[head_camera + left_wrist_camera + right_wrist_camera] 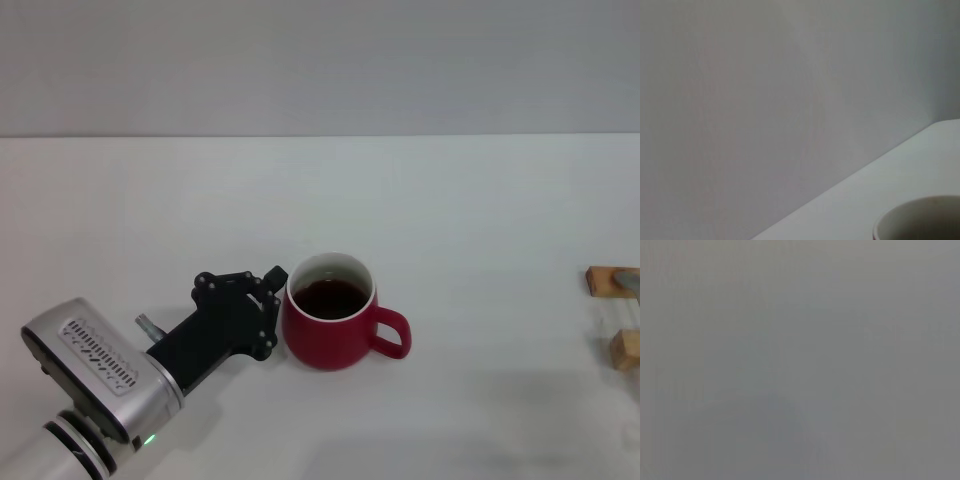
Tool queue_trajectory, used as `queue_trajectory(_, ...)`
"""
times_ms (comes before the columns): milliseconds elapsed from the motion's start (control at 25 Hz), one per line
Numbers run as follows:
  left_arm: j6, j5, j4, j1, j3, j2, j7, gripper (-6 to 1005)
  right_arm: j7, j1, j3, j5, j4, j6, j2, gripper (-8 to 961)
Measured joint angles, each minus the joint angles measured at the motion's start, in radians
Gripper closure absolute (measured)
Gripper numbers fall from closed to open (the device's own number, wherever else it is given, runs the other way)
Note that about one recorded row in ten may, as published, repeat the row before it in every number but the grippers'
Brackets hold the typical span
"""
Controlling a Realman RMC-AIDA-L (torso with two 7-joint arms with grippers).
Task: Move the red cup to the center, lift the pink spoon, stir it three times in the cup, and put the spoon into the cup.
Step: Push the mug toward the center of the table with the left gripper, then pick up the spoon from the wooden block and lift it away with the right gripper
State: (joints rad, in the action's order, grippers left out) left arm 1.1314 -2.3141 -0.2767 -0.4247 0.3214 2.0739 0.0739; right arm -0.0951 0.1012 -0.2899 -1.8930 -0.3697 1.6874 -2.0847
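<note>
Cup first: the red cup (pixel 328 325) is a matte, pot-bellied mug with a white inside and dark liquid in it. It stands upright near the middle of the white worktop (pixel 450 210), mouth up, its small loop handle pointing toward the robot's right. In the left wrist view only a curve of its pale rim (pixel 920 217) shows.

The left claw (pixel 272 310) lies low on the worktop, right against the cup's side opposite the handle; whether its fingers are apart or together I cannot tell. Two small tan wooden blocks (pixel 612 315) sit at the far right edge, well apart from the cup.
</note>
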Motion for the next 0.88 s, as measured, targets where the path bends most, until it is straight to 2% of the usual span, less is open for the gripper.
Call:
queue_trajectory(560, -0.026, -0.001, -0.033, -0.006, -0.028, 0.003, 0.005, 1001, 0.0, -0.008, 0.002, 0.0, 0.0, -0.002, 0.001, 238)
queue_trajectory(720, -0.012, 0.007, -0.021, 0.031, 0.039, -0.005, 0.008, 1001, 0.0, -0.015, 0.004, 0.0, 0.0, 0.003, 0.002, 238)
queue_trajectory(840, 0.017, 0.008, -0.018, 0.071, 0.125, -0.006, 0.009, 1001, 0.0, -0.022, 0.01, 0.001, 0.0, 0.009, 0.001, 238)
queue_trajectory(880, 0.017, 0.008, -0.018, 0.071, 0.125, -0.006, 0.009, 1001, 0.0, -0.025, 0.016, 0.002, 0.0, 0.01, 0.001, 238)
